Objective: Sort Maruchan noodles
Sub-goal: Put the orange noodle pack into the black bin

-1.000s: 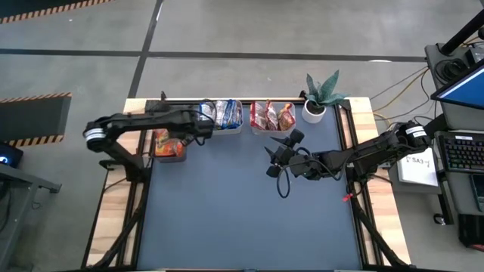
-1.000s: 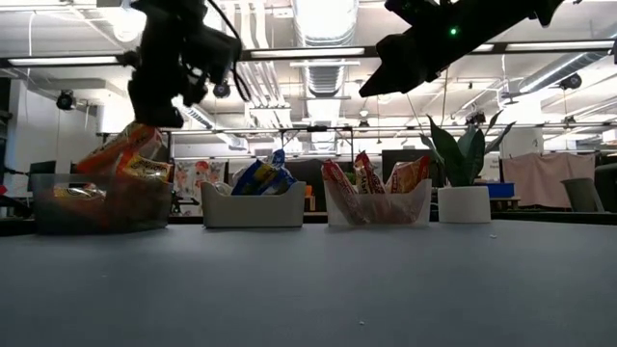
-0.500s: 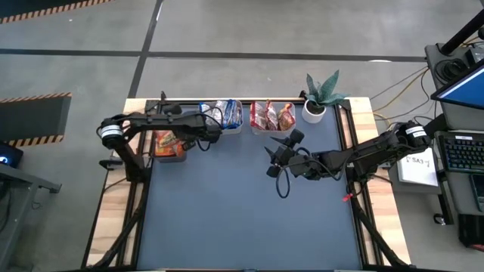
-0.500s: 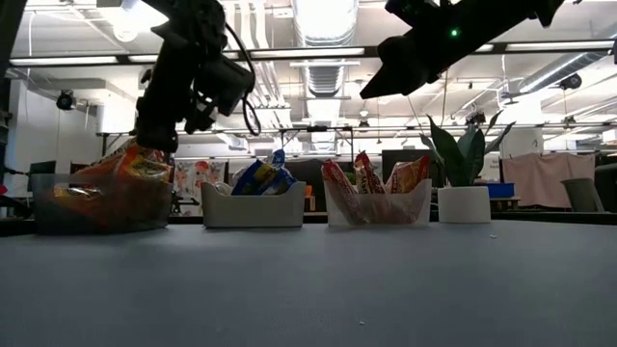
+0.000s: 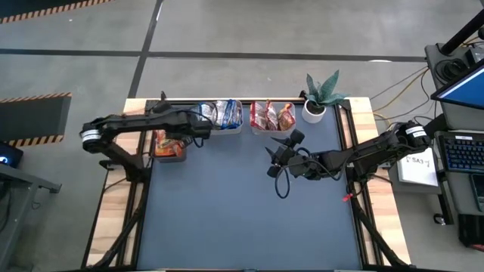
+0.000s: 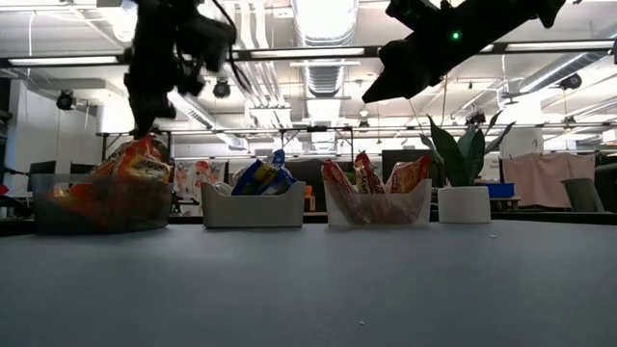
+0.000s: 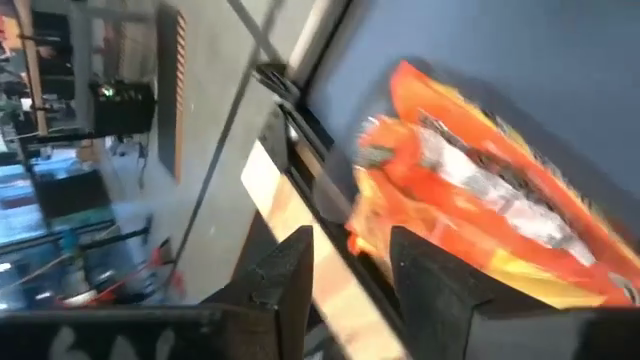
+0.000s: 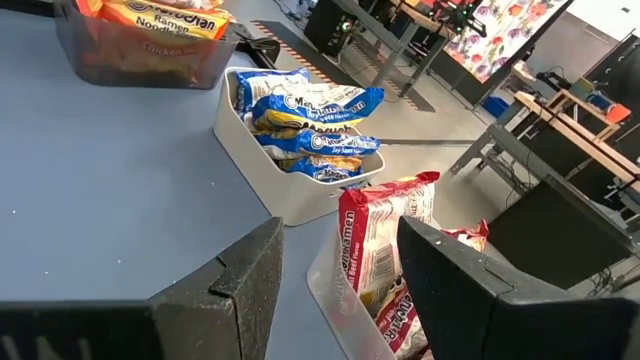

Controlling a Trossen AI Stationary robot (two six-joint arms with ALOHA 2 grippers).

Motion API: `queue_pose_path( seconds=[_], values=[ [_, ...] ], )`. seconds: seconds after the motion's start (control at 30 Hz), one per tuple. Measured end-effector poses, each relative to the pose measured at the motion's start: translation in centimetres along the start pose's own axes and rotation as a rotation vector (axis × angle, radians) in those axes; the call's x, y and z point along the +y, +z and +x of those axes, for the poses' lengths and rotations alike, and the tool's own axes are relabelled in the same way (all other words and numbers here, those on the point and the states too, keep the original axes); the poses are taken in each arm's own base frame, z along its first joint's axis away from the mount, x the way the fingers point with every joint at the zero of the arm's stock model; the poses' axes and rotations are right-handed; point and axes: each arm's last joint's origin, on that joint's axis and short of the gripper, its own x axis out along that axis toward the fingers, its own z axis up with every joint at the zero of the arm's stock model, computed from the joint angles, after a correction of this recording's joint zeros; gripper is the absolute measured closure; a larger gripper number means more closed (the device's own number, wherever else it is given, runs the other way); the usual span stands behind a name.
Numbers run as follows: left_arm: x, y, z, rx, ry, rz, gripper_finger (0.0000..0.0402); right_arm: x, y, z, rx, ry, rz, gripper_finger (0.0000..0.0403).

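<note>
Three tubs stand in a row along the table's far edge. Orange noodle packets [image 5: 168, 143] are heaped in the dark left tub [image 6: 58, 217]. Blue-and-yellow packets [image 8: 305, 125] fill the white middle tub [image 6: 253, 214], and red packets [image 6: 371, 183] stand on end in the clear right tub [image 5: 272, 128]. My left gripper [image 7: 350, 245] hangs open just above the orange heap [image 7: 480, 200], with nothing between its fingers. My right gripper [image 8: 340, 250] hovers open over the table's middle [image 5: 272, 155], well above the surface and facing the tubs.
A potted plant [image 5: 321, 94] stands at the far right corner, beside the clear tub. A dark cable loop [image 5: 283, 185] hangs under my right arm. The blue table top [image 5: 242, 219] is bare from the middle to the near edge.
My left gripper swung toward the white tub and dipped, then came back over the dark tub and rose. The orange packet that stuck up tilted under it a second ago now lies lower on the heap in the dark tub.
</note>
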Motion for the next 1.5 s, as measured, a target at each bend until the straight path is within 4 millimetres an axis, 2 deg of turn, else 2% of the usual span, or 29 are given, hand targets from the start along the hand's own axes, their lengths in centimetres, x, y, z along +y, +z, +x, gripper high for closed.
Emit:
queue_pose_path(
  seconds=[0.13,0.27,0.43,0.6,0.73,0.87,1.13,1.4,1.5],
  values=[
    [1.7,-1.3,-1.6,-0.198,-0.017,-0.196,0.0297,0.0,0.0,0.0,0.0,0.0,0.0,0.0216],
    [2.5,-2.5,-1.9,-0.393,-0.136,-0.42,0.0333,0.0,0.0,0.0,0.0,0.0,0.0,0.0216],
    [1.3,-4.3,0.5,-0.545,-0.174,-0.614,0.0382,0.0,0.0,0.0,-0.001,0.0,0.001,0.0216],
    [-0.7,-6.5,3.6,-0.522,-0.255,-0.721,0.0397,0.0,0.0,0.0,0.001,0.0,0.013,0.0216],
    [-2.4,-7.5,5.5,-0.471,-0.338,-0.729,0.0399,0.0,0.0,0.0,0.002,-0.002,0.014,0.0216],
    [-3.4,-8.0,6.6,-0.422,-0.356,-0.705,0.04,0.0,0.0,0.0,0.002,-0.002,0.024,0.0216],
    [-3.3,-7.7,6.1,-0.354,-0.38,-0.618,0.04,0.0,0.0,0.0,0.001,-0.002,0.037,0.0216],
    [-4.4,-7.5,6.9,-0.293,-0.341,-0.602,0.0401,0.0,0.0,0.0,0.001,-0.002,0.041,0.0216],
    [-4.1,-7.1,6.4,-0.295,-0.347,-0.572,0.0401,0.0,0.0,0.0,0.001,-0.002,0.041,0.0216]
  ],
)
